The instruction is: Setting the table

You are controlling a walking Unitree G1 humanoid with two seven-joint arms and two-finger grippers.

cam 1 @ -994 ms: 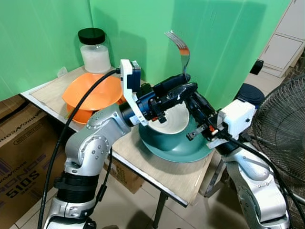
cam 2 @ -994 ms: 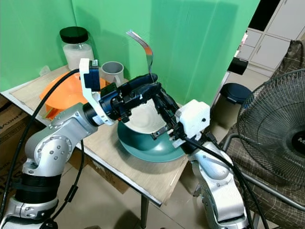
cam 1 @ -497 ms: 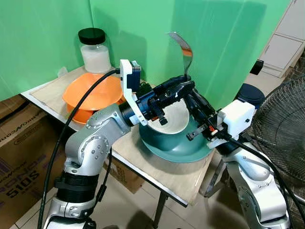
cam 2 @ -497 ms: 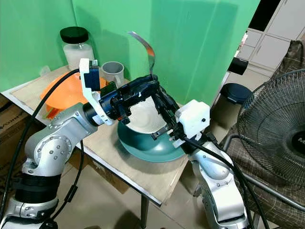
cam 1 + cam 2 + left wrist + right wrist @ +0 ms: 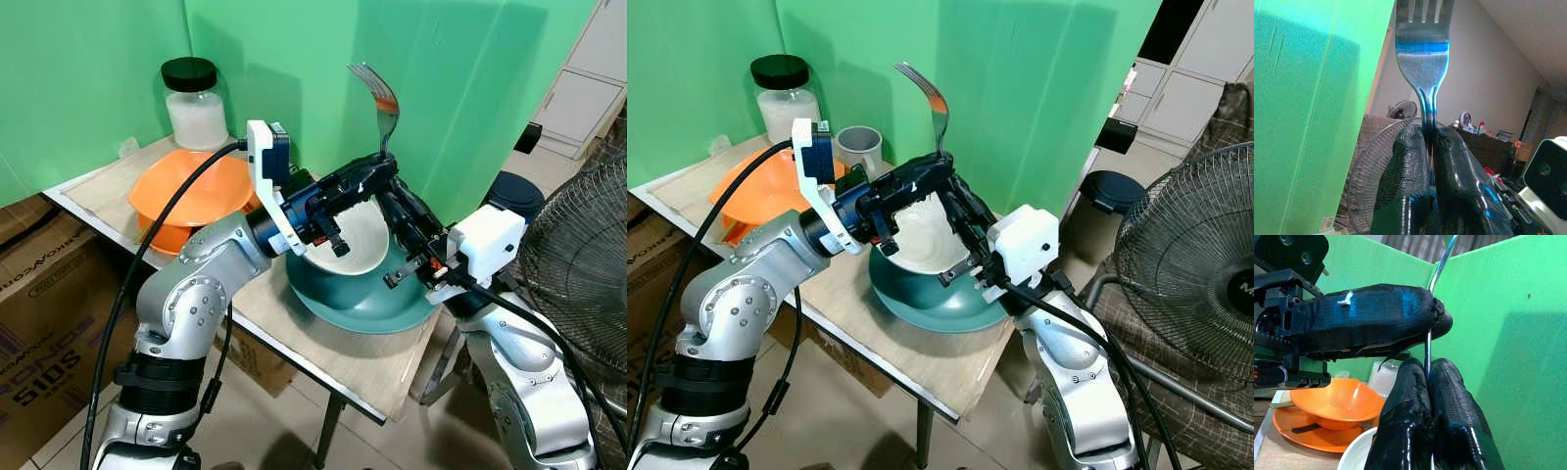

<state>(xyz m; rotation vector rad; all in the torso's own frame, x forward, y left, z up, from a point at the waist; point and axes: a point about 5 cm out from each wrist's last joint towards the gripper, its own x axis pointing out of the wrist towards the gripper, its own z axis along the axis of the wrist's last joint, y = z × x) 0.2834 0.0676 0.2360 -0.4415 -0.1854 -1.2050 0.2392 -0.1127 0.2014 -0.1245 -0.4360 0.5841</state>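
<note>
A metal fork [image 5: 380,94] stands upright, tines up, over a white bowl [image 5: 361,247] that sits inside a teal bowl [image 5: 345,305] on the table. My left gripper [image 5: 378,172] is shut on the fork's handle; in the left wrist view the fork [image 5: 1423,54] rises from between the fingers [image 5: 1404,188]. My right gripper [image 5: 392,202] reaches in from the right just under the left one. It is shut on the lower handle [image 5: 1442,260], fingers [image 5: 1406,423] pressed together around it.
An orange bowl on an orange plate [image 5: 184,194], a lidded jar [image 5: 196,104] and a grey mug [image 5: 859,149] stand at the table's back left. A floor fan [image 5: 580,245] stands to the right, cardboard boxes [image 5: 39,323] to the left. Green screens back the table [image 5: 333,360].
The fork has swung slightly rightward to stand more upright and has turned a little about its handle. Both grippers stay on it.
</note>
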